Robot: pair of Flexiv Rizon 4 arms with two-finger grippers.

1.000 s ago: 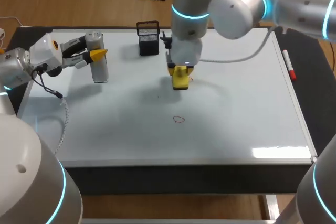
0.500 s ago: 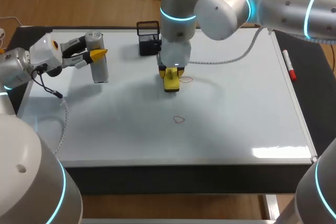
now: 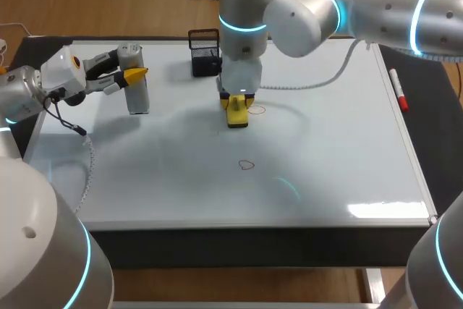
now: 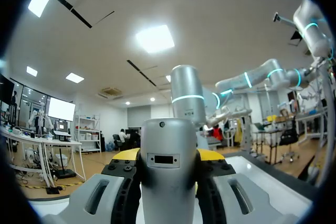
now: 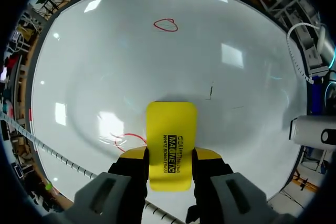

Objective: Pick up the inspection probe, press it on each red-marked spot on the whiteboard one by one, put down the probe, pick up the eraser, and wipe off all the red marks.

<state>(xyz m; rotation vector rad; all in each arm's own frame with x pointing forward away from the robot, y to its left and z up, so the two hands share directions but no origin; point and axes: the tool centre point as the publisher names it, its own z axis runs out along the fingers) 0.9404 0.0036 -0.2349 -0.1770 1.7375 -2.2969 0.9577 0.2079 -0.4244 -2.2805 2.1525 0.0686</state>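
The whiteboard [image 3: 340,157] covers most of the tabletop. My right arm [image 3: 311,12] reaches in over its middle, and my left arm [image 3: 22,99] sits at the far left corner.

The left gripper [image 4: 168,156] is clamped on the probe [image 4: 169,182], a grey cylinder standing upright near the board's far left, with a finger on each side. It looks stiff and smooth. I judge it could slip in a loose hold, so a firm grip on the body suits it.

A black holder [image 3: 205,52] stands at the far edge, between the probe and my right arm.

The right gripper [image 5: 170,156] grasps the eraser [image 5: 170,140] by its long sides, yellow back toward the wrist. I take it for a light, rigid shell with a soft pad beneath. The side hold should keep the pad flat for even pressure. It seems to rest on the board, though I cannot be sure of contact.

A marker [image 3: 398,90] lies just beside the board's right edge.

One red mark [image 5: 128,139] sits just beside the eraser. A second mark [image 5: 166,24] lies well ahead of it, nearer the front edge. Both are unwiped.
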